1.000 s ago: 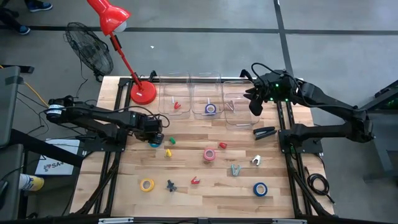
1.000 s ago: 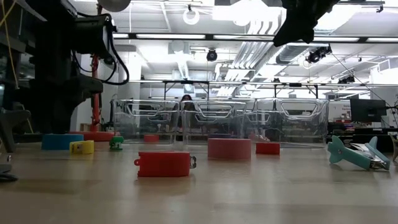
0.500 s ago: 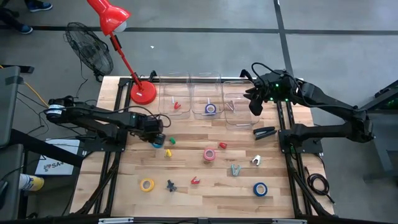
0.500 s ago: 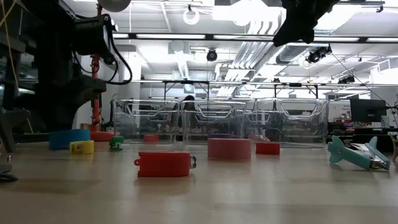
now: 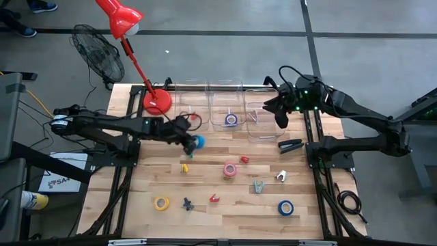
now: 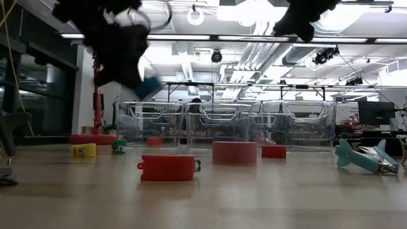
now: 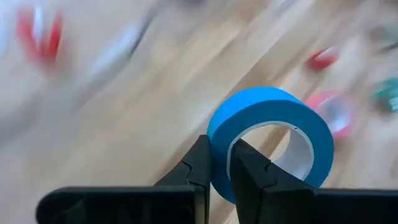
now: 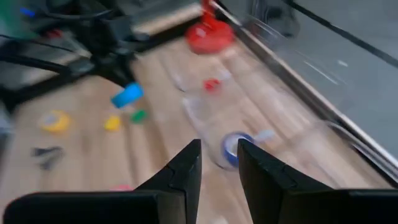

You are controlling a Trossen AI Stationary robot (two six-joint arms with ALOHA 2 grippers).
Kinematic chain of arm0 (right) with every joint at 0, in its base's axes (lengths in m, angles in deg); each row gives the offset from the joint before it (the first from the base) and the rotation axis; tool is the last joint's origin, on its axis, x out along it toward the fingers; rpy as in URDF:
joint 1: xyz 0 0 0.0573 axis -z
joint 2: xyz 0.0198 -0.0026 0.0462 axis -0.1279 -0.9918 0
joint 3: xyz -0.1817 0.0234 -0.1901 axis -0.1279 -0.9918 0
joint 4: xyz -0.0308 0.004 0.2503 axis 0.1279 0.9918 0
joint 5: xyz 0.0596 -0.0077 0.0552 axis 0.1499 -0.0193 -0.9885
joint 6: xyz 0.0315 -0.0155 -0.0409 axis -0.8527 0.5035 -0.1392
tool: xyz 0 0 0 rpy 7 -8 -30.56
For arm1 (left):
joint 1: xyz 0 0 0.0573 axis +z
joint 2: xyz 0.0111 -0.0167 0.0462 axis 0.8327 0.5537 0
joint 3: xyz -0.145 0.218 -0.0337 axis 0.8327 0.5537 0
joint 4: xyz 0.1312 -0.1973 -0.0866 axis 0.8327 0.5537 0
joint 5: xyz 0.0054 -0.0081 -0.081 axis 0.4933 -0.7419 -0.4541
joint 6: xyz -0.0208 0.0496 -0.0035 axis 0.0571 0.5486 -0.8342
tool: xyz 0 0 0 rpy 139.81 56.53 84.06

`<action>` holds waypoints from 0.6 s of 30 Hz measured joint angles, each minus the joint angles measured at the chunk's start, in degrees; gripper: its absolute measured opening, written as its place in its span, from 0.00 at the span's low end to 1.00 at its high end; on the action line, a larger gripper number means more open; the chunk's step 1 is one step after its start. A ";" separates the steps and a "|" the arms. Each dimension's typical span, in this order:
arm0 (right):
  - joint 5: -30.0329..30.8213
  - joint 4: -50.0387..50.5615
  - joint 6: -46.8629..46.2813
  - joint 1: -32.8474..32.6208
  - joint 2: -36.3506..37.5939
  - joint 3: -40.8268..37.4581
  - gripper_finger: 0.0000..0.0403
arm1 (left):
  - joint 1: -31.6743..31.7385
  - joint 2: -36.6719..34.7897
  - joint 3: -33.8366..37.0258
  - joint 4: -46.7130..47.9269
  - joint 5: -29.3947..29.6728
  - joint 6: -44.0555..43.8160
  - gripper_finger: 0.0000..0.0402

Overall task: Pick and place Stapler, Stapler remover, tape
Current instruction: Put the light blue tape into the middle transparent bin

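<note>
From above, the left gripper (image 5: 193, 140) carries a blue tape roll (image 5: 199, 141) over the wood just in front of the clear bins (image 5: 225, 102); the middle bin already holds a purple-blue roll (image 5: 231, 119) and the left one a small red piece, while the pink roll (image 5: 230, 169), yellow roll (image 5: 161, 202), second blue roll (image 5: 285, 208) and black stapler (image 5: 290, 145) remain on the table, so most of the sorting is left. A second ago this gripper sat low by the green and yellow bits, farther left. At table height, the blue roll (image 6: 150, 86) hangs clear of the table, where before it rested there. The left wrist view shows fingers (image 7: 199, 167) pinching the roll's wall (image 7: 267, 112). The right gripper (image 8: 217, 163) hovers over the bins, fingers slightly parted and empty, barely shifted.
</note>
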 joint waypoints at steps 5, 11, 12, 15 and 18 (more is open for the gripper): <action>-5.16 -5.85 -0.37 -0.01 0.00 0.00 0.23 | -0.01 0.00 -5.01 -11.87 5.28 14.46 0.07; -4.44 -9.40 -1.69 -1.82 -0.33 0.00 0.23 | 0.02 0.00 -8.35 -22.73 11.22 27.74 0.08; -4.46 -11.06 -1.57 -2.16 -0.64 0.02 0.23 | 0.02 0.00 -8.69 -24.07 11.98 29.33 0.08; -5.08 -15.51 -1.71 -3.32 -2.00 0.02 0.23 | 0.04 0.00 -9.73 -28.55 12.48 33.00 0.08; -5.20 -21.02 -1.53 -5.34 -4.61 0.02 0.23 | 0.04 0.54 -10.69 -32.20 12.59 35.75 0.08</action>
